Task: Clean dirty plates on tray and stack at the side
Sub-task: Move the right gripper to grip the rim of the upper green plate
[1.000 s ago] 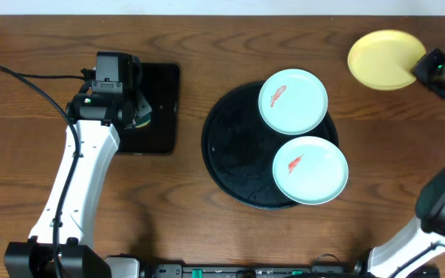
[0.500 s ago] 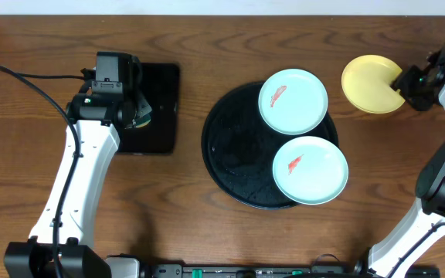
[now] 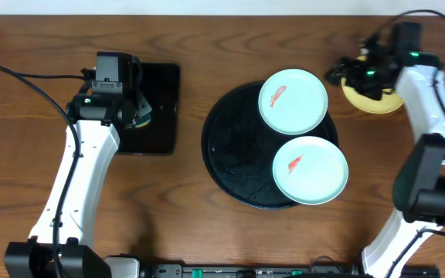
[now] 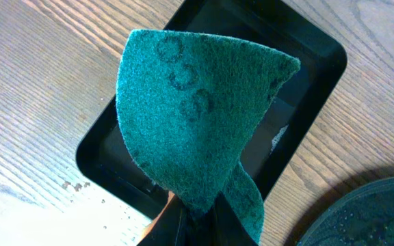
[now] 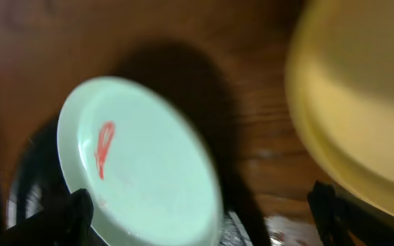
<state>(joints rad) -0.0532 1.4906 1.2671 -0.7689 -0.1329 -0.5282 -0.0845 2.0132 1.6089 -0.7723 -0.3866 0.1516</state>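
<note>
Two pale mint plates with red smears lie on the round black tray (image 3: 234,150): one at the back (image 3: 293,101), one at the front (image 3: 310,170). The yellow plate (image 3: 382,103) rests on the wood to the right of the tray, partly under my right arm. My right gripper (image 3: 344,75) hangs open and empty between the yellow plate (image 5: 361,102) and the back mint plate (image 5: 135,157). My left gripper (image 4: 190,225) is shut on a green scouring pad (image 4: 190,116) above the rectangular black tray (image 4: 306,89).
The rectangular tray (image 3: 157,108) lies left of the round tray, with bare wood between them. The round tray's rim (image 4: 378,219) shows at the lower right of the left wrist view. The table's back edge runs just behind the yellow plate.
My right gripper has opened and let go of the yellow plate, which now lies on the table. The gripper has swung left toward the back mint plate. The left arm has not moved.
</note>
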